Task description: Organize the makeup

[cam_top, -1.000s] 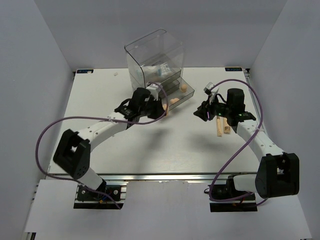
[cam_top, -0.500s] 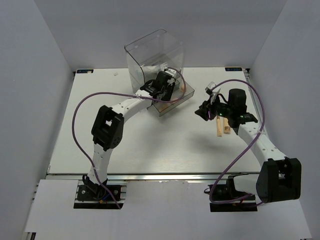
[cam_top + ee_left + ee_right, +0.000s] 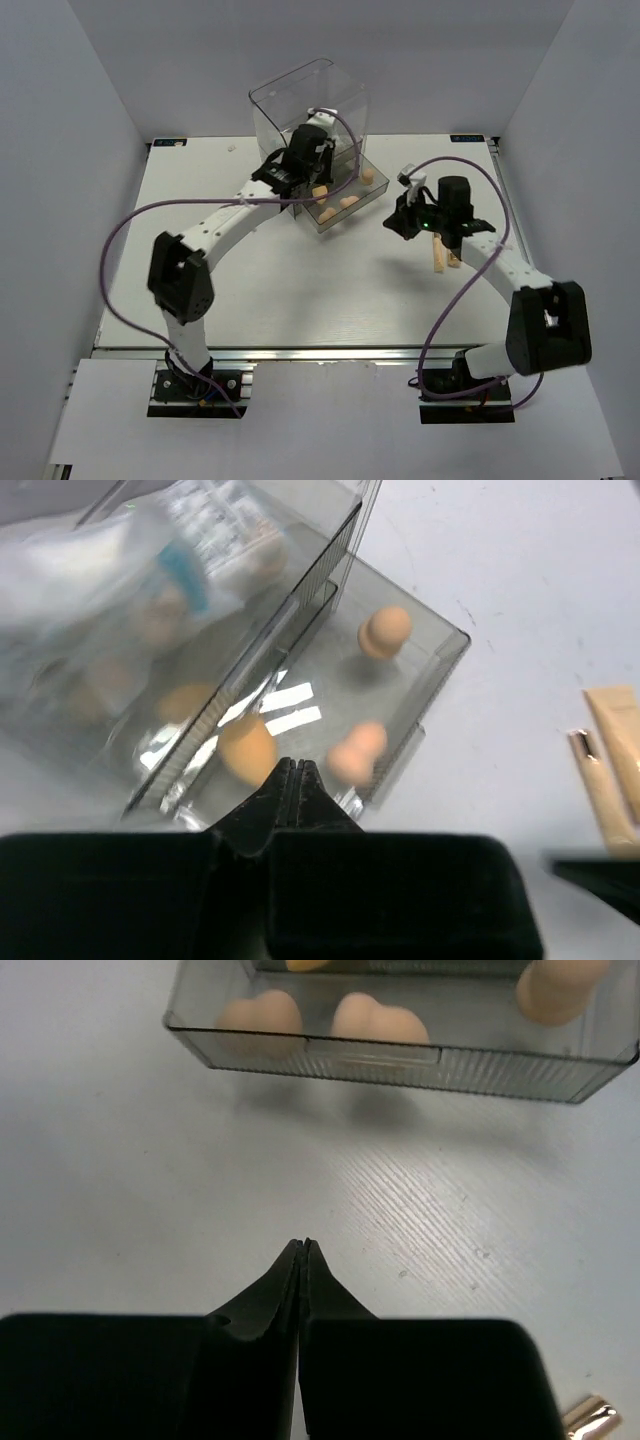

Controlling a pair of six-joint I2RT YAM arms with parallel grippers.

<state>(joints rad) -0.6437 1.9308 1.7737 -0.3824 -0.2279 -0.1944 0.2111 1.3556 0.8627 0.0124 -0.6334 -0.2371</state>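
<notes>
Three peach sponges (image 3: 385,632) (image 3: 357,752) (image 3: 247,748) lie in the pulled-out bottom drawer (image 3: 352,212) of the clear drawer box (image 3: 310,105). Blurred white-and-blue sachets (image 3: 188,565) show inside the box, above the drawer. The beige tube (image 3: 620,742) and the slim stick (image 3: 598,785) lie side by side on the table to the right, the stick (image 3: 438,256) on the left of the pair. My left gripper (image 3: 295,766) hovers shut and empty over the drawer's near end. My right gripper (image 3: 303,1248) is shut and empty above bare table, facing the drawer front (image 3: 400,1060).
The white table (image 3: 250,290) is closed in by grey walls on three sides. The left arm's purple cable (image 3: 130,225) loops over the left half. The stick's gold cap (image 3: 590,1415) sits just right of the right gripper.
Both grippers have closed from partly open. The left arm swung back from the table in front of the drawer to over it at the box. The right gripper shifted slightly left.
</notes>
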